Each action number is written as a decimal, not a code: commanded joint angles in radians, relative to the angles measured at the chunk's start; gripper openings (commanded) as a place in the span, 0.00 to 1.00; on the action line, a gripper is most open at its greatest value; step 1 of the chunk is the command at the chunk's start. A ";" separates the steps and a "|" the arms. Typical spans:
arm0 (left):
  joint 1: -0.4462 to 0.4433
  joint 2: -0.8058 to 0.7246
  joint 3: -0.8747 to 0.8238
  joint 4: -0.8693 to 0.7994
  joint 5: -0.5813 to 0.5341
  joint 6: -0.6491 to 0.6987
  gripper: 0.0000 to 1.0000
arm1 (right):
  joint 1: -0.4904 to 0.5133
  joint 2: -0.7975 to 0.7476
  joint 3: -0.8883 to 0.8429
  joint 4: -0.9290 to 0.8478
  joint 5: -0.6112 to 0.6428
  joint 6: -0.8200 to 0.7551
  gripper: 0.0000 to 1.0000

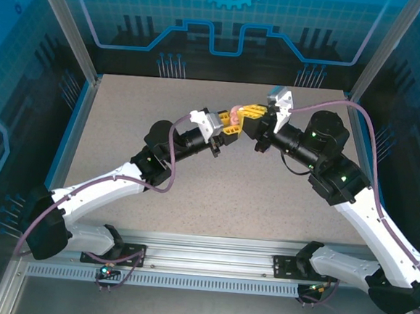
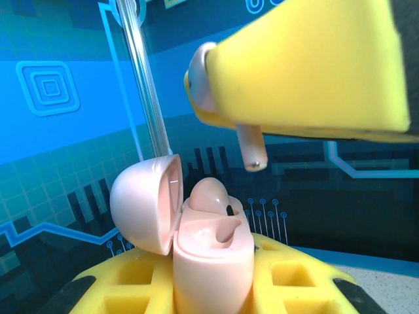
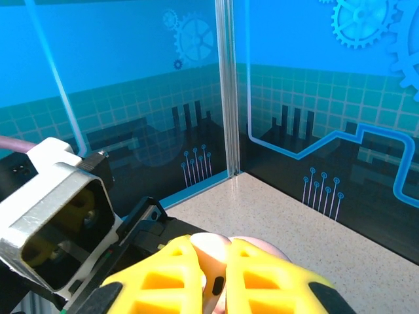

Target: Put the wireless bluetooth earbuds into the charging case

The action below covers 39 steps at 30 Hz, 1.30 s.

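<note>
My left gripper (image 2: 213,278) is shut on a pale pink charging case (image 2: 209,258) and holds it upright above the table. The case's lid (image 2: 141,203) hangs open to the left. One pink earbud (image 2: 209,195) sits in the far slot, while the near slot is bare. Just above the case, my right gripper (image 3: 215,268) is shut on a second pale pink earbud (image 2: 251,147), stem pointing down and apart from the case. The same earbud (image 3: 211,252) shows pinched between the yellow fingers (image 3: 163,275). In the top view both grippers (image 1: 229,123) (image 1: 251,115) meet at mid-table.
The speckled table (image 1: 265,190) lies below both raised arms. Blue and dark printed panels with aluminium posts (image 3: 226,85) wall the back and sides. The left wrist's camera housing (image 3: 59,216) sits close to the right fingers.
</note>
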 commanded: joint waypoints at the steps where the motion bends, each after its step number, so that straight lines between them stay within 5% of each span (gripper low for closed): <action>1: -0.007 -0.013 0.043 0.007 -0.021 0.014 0.00 | -0.016 -0.011 -0.014 0.007 -0.020 0.012 0.12; 39: -0.007 -0.028 0.049 -0.003 -0.032 0.010 0.00 | -0.067 0.012 -0.039 -0.039 -0.045 0.026 0.09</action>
